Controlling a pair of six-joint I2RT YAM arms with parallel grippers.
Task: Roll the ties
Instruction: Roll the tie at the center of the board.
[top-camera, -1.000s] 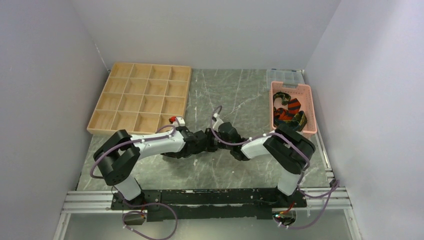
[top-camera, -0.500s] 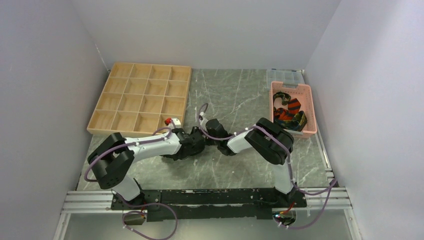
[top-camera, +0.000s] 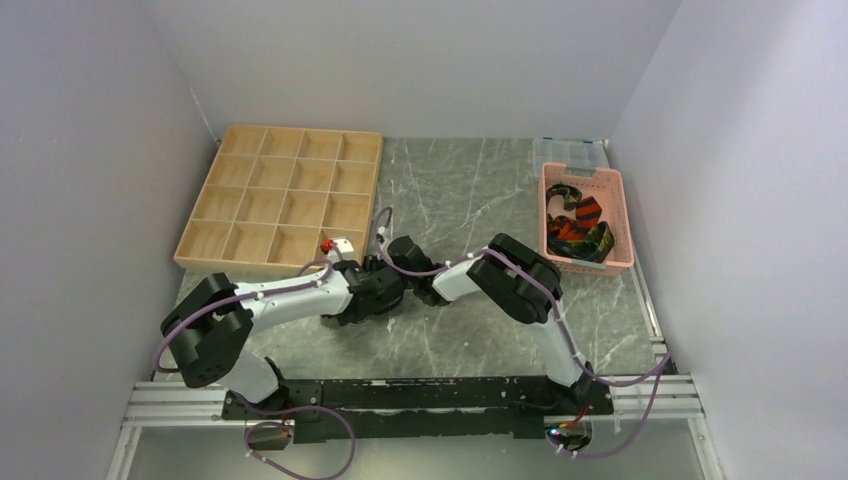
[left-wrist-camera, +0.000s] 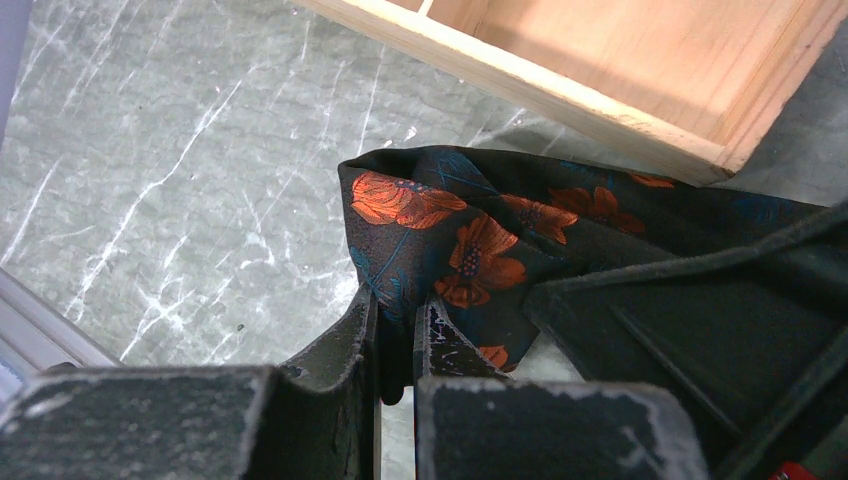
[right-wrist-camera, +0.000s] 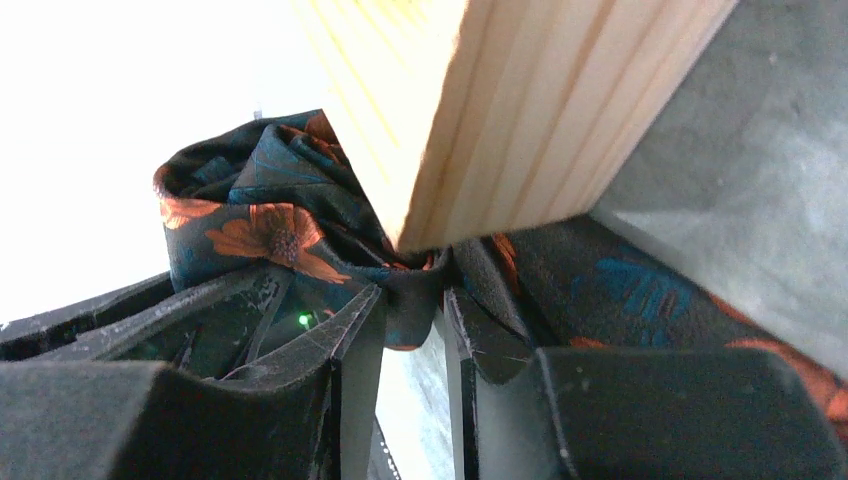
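Left wrist view: the left end effector (left-wrist-camera: 395, 310) is closed tight on a fold of the floral tie (left-wrist-camera: 470, 235), black cloth with orange-red blooms. The cloth is bunched on the table (left-wrist-camera: 150, 170) just beside the near corner of the wooden compartment tray (left-wrist-camera: 600, 70). We judge this pinch is an anchor that keeps the bundle from slipping or uncoiling while the other arm works on it. Right wrist view: the right end effector (right-wrist-camera: 405, 315) has its jaws a little apart with a narrow tuck of the same tie between them. We cannot tell whether they are pinching it or only standing round it. Past the fingers the tie curls into a loose coil at upper left, and the tray's wooden wall crosses very close in front, so this end effector sits right against the tray corner. Our guess is that the roll is kept here so it can go into a compartment, though every compartment we can see looks bare. Top view: both arms reach in low and meet at the tray's near right corner, and their bodies cover the floral tie. The other ties (top-camera: 575, 228), striped and blotched, lie heaped in the pink slotted basket (top-camera: 590, 265) at far right, well apart from the work. They look unrolled, so we judge most of the task is left.
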